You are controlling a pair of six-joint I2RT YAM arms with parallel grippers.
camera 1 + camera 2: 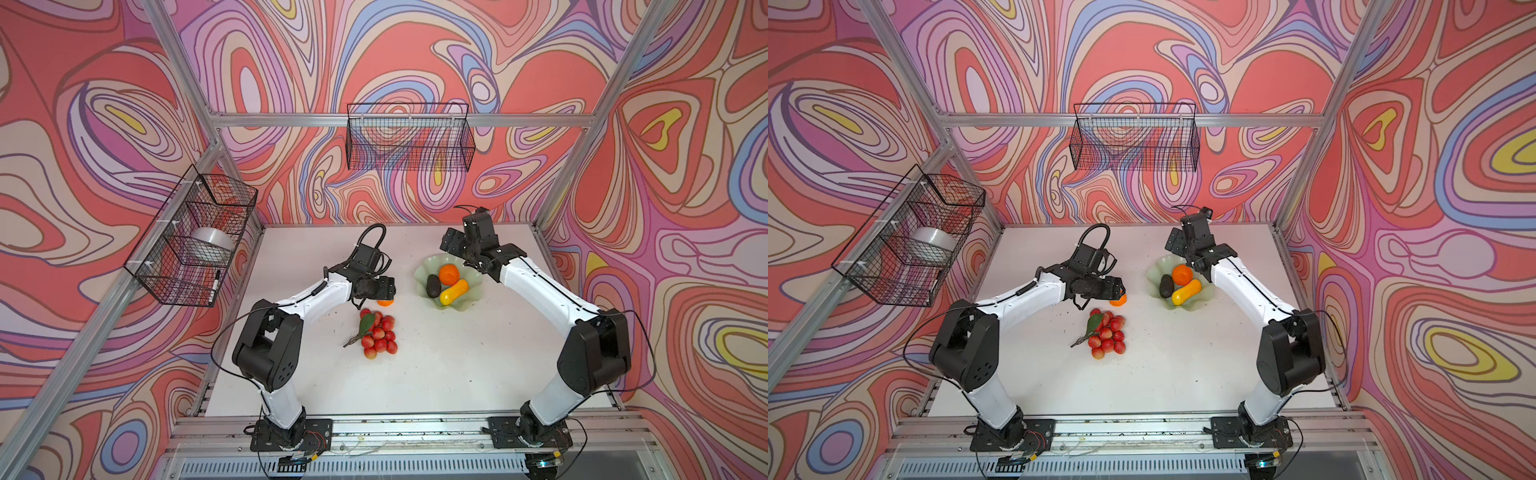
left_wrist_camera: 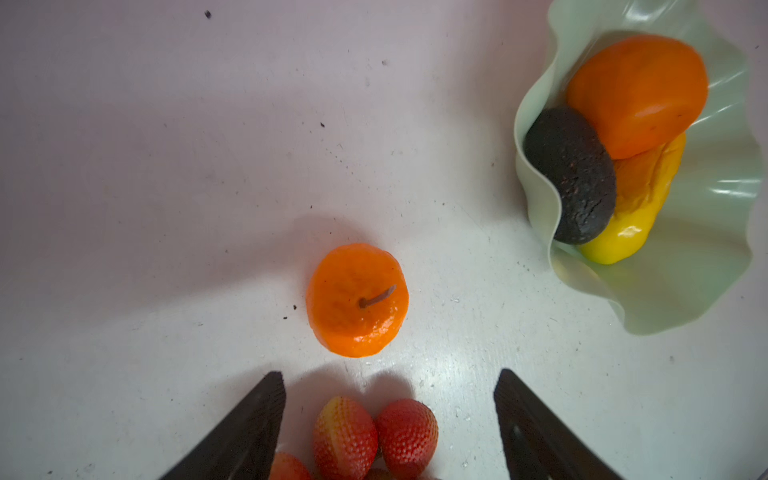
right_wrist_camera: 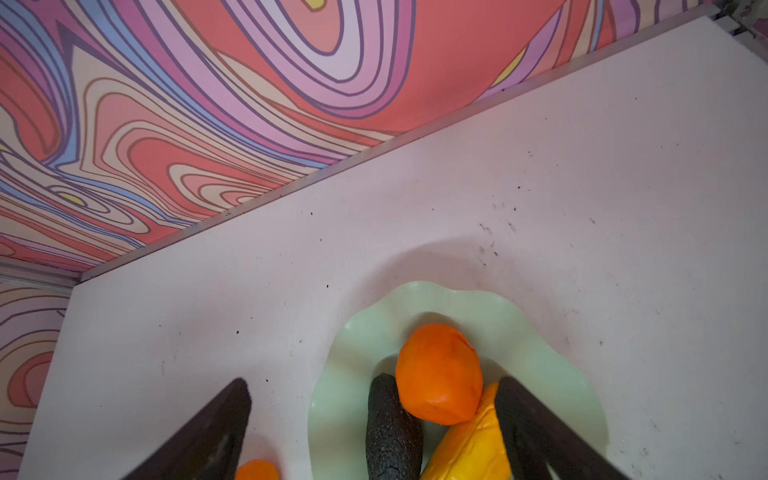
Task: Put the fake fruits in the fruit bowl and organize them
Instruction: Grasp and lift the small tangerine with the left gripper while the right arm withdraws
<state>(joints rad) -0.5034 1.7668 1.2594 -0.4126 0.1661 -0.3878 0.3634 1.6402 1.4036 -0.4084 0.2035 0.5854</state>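
The pale green wavy fruit bowl (image 1: 460,304) (image 1: 1192,303) holds a large orange (image 1: 449,274) (image 3: 438,374), a dark avocado (image 1: 433,286) (image 2: 571,174) and a long yellow-orange fruit (image 1: 454,291) (image 2: 627,232). A small stemmed orange (image 2: 357,300) (image 1: 385,303) lies on the table left of the bowl. My left gripper (image 2: 390,380) (image 1: 388,291) hovers open just above it, holding nothing. The red ball cluster with a leaf (image 1: 379,336) (image 1: 1106,334) (image 2: 374,436) lies nearer the front. My right gripper (image 3: 374,386) (image 1: 451,245) hangs open and empty over the bowl's far side.
A wire basket (image 1: 195,241) on the left wall holds a white round object (image 1: 210,245) and a marker (image 1: 215,286). An empty wire basket (image 1: 409,137) hangs on the back wall. The table's back edge (image 3: 374,149) runs close behind the bowl.
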